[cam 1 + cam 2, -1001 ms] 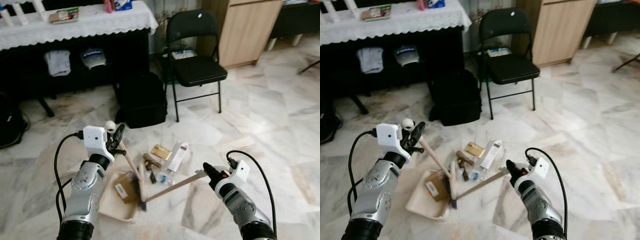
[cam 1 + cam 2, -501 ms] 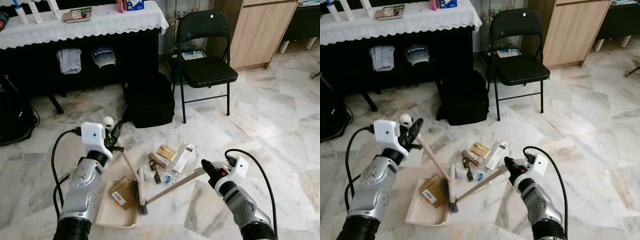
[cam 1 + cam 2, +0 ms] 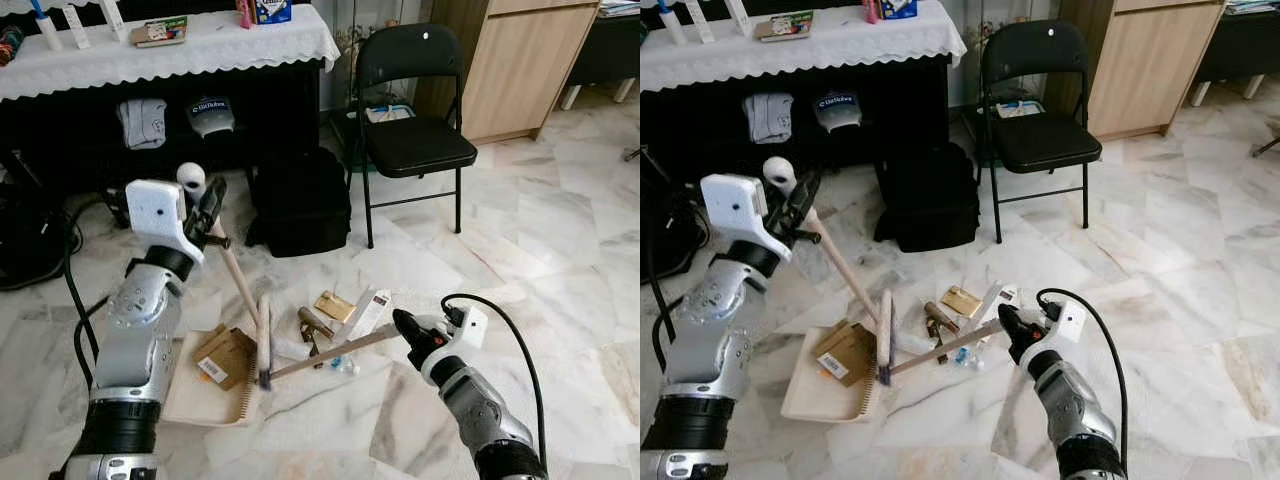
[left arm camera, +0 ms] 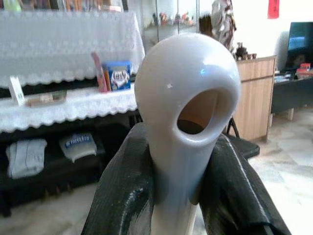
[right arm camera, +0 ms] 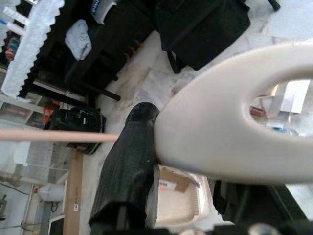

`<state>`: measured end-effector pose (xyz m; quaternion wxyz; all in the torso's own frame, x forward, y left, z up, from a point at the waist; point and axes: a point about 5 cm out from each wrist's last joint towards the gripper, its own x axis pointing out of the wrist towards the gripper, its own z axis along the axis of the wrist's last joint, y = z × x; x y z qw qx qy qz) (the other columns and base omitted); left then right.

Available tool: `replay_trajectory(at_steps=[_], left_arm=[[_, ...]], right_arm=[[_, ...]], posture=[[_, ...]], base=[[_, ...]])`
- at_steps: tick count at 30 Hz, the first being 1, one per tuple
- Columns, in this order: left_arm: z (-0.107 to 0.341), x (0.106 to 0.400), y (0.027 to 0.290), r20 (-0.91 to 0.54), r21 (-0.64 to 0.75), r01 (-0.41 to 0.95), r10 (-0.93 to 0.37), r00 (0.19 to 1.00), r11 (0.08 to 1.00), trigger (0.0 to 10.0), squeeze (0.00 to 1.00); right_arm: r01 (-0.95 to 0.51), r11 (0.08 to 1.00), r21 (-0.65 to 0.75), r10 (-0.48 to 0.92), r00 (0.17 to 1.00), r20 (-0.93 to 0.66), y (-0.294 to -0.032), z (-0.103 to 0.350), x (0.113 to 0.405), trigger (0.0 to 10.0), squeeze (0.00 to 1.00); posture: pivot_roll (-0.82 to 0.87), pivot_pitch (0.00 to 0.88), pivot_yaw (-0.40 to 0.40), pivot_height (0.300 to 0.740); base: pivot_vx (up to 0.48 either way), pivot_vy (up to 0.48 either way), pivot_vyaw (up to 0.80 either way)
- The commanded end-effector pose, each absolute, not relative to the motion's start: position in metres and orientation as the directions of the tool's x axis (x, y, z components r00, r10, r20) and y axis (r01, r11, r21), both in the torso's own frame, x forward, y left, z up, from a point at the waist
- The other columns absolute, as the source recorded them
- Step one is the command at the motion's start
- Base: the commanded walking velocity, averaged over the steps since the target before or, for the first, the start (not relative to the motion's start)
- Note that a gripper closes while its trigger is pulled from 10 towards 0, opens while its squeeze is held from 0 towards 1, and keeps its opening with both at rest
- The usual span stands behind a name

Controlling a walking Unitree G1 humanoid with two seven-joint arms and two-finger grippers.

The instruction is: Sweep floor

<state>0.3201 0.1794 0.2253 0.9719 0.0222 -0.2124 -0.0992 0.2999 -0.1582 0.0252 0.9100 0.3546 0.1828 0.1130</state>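
My left gripper [image 3: 211, 204] is raised and shut on a wooden handle with a grey looped cap [image 4: 188, 98]. That handle slopes down to a white brush head [image 3: 263, 335] beside a cream dustpan [image 3: 190, 392]. My right gripper [image 3: 407, 328] hangs low, shut on a second wooden handle with a cream looped end [image 5: 234, 142]. This one reaches left to the dark bristles. Which handle joins which tool I cannot tell. A cardboard box [image 3: 225, 355] lies in the pan. On the floor to the right of the brush head lie a gold packet [image 3: 333, 306], a white carton [image 3: 366, 311] and small scraps.
A black bag [image 3: 298, 205] stands just behind the litter. A black folding chair [image 3: 415, 140] is at the back right, beside a wooden cabinet [image 3: 510, 60]. A table with a white lace cloth [image 3: 170, 50] spans the back left, with clutter under it.
My left gripper has risen and drawn back with its handle. The brush head and dustpan have shifted left, away from the litter. The camera has also moved.
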Motion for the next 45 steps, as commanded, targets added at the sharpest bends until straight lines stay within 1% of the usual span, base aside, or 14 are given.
replay_trajectory(at_steps=[1,3,5,9,15,18,20,23,27,30,34,38,44,45], left_arm=[[0.256,0.315,0.181,0.513,0.118,0.148,-0.187,0.837,0.982,10.0,0.00],[0.261,0.315,0.182,0.528,0.124,0.127,-0.174,0.831,0.984,10.0,0.00],[0.272,0.313,0.181,0.578,0.169,0.063,-0.150,0.802,0.984,10.0,0.00],[0.281,0.311,0.182,0.618,0.170,0.011,-0.115,0.778,0.985,10.0,0.00],[0.270,0.313,0.185,0.590,0.206,-0.033,-0.097,0.802,0.978,10.0,0.00],[0.267,0.314,0.186,0.581,0.240,-0.067,-0.089,0.809,0.968,10.0,0.00],[0.258,0.317,0.190,0.556,0.309,-0.125,-0.072,0.828,0.943,10.0,0.00],[0.251,0.317,0.191,0.543,0.328,-0.137,-0.068,0.837,0.935,10.0,0.00],[0.246,0.317,0.195,0.539,0.360,-0.189,-0.039,0.842,0.914,10.0,0.00],[0.240,0.318,0.203,0.531,0.376,-0.250,0.014,0.847,0.892,10.0,0.00],[0.229,0.318,0.203,0.505,0.383,-0.225,0.001,0.863,0.896,10.0,0.00],[0.211,0.317,0.202,0.454,0.431,-0.205,-0.015,0.891,0.879,10.0,0.00],[0.193,0.316,0.206,0.410,0.436,-0.195,-0.002,0.912,0.878,10.0,0.00],[0.186,0.317,0.208,0.389,0.431,-0.192,0.011,0.921,0.882,10.0,0.00]], right_arm=[[-0.106,0.688,0.718,0.369,0.903,-0.221,-0.150,0.026,0.301,10.0,0.00],[-0.105,0.689,0.717,0.369,0.902,-0.222,-0.150,0.026,0.301,10.0,0.00],[-0.105,0.690,0.716,0.370,0.902,-0.225,-0.149,0.025,0.300,10.0,0.00],[-0.106,0.691,0.715,0.371,0.901,-0.225,-0.149,0.024,0.299,10.0,0.00],[-0.107,0.697,0.709,0.370,0.901,-0.228,-0.148,0.023,0.298,10.0,0.00],[-0.106,0.699,0.707,0.368,0.901,-0.228,-0.148,0.022,0.298,10.0,0.00],[-0.104,0.701,0.705,0.364,0.903,-0.229,-0.149,0.022,0.298,10.0,0.00],[-0.104,0.703,0.704,0.363,0.903,-0.230,-0.149,0.022,0.298,10.0,0.00],[-0.105,0.704,0.703,0.363,0.904,-0.228,-0.149,0.022,0.297,10.0,0.00],[-0.107,0.709,0.698,0.359,0.906,-0.226,-0.149,0.021,0.297,10.0,0.00],[-0.107,0.713,0.693,0.353,0.909,-0.224,-0.150,0.021,0.297,10.0,0.00],[-0.092,0.743,0.663,0.306,0.928,-0.214,-0.156,0.024,0.297,10.0,0.00],[-0.036,0.798,0.601,0.210,0.953,-0.221,-0.166,0.025,0.297,10.0,0.00],[0.010,0.819,0.573,0.145,0.964,-0.224,-0.174,0.026,0.296,10.0,0.00]], posture=[[-0.07,0.000,0.050,0.740],[-0.07,0.000,0.051,0.740],[-0.07,0.000,0.053,0.740],[-0.07,0.000,0.054,0.740],[-0.08,0.000,0.056,0.740],[-0.08,0.000,0.057,0.740],[-0.08,0.000,0.057,0.740],[-0.08,0.000,0.057,0.740],[-0.08,0.000,0.057,0.740],[-0.08,0.000,0.057,0.740],[-0.08,0.000,0.057,0.740],[-0.08,0.000,0.057,0.740],[-0.08,0.000,0.059,0.740],[-0.09,0.000,0.062,0.740]], base=[[0.000,0.000,0.00],[0.000,0.000,0.00],[0.000,0.000,0.00],[0.000,0.000,0.00],[0.000,0.000,0.00],[0.000,0.000,0.00],[0.000,0.000,0.00],[0.000,0.000,0.00],[0.000,0.000,0.00],[0.000,0.000,0.00],[0.000,0.000,0.00],[0.000,0.000,0.00],[0.000,0.000,0.00],[0.000,0.000,0.00]])
